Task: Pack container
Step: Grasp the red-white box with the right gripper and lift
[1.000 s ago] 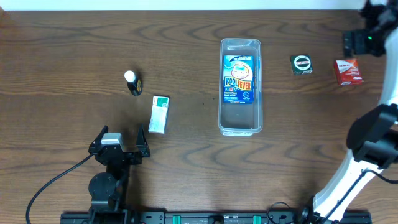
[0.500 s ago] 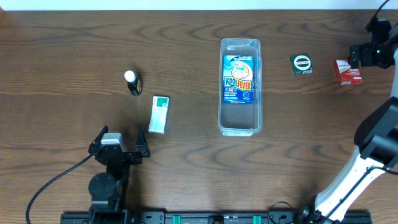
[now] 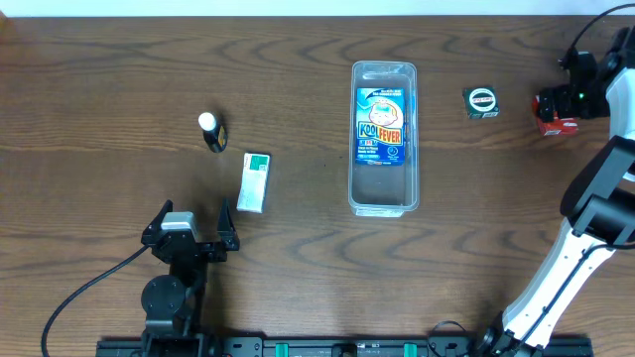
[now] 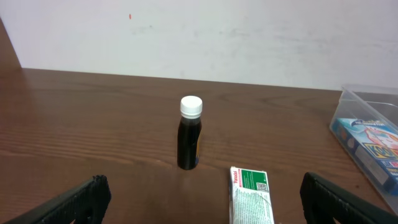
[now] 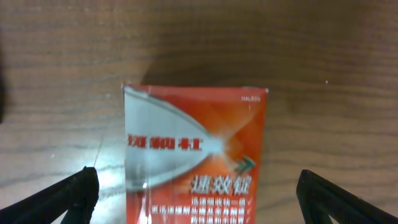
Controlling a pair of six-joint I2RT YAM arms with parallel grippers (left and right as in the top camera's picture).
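container (image 3: 383, 201): clear bin at centre of the overhead view, holding a blue "kool fever" pack (image 3: 381, 124).
writing: red box (image 5: 196, 155) bears chinese characters; green-white box (image 4: 252, 196) print unreadable.
left gripper (image 4: 199, 205): fingers wide apart, empty, lower left.
right gripper (image 5: 199, 196): fingers wide apart, flanking the red box, upper right.
change: right gripper has shifted over the red box; all else unmoved.

Robot test bench in a plain lab room.

A dark wood-grain table (image 3: 298, 59) meets a bare white wall (image 4: 249, 37). Two robot arms, the left arm (image 3: 169, 297) and the right arm (image 3: 595, 213), rise from a black mounting rail (image 3: 337, 348) at the near edge, and a black cable (image 3: 94, 278) trails from the left one. Small pharmacy goods lie spread apart: a green-and-white box (image 3: 254, 181), a small dark bottle (image 3: 210, 131) and a clear plastic container (image 3: 383, 193).
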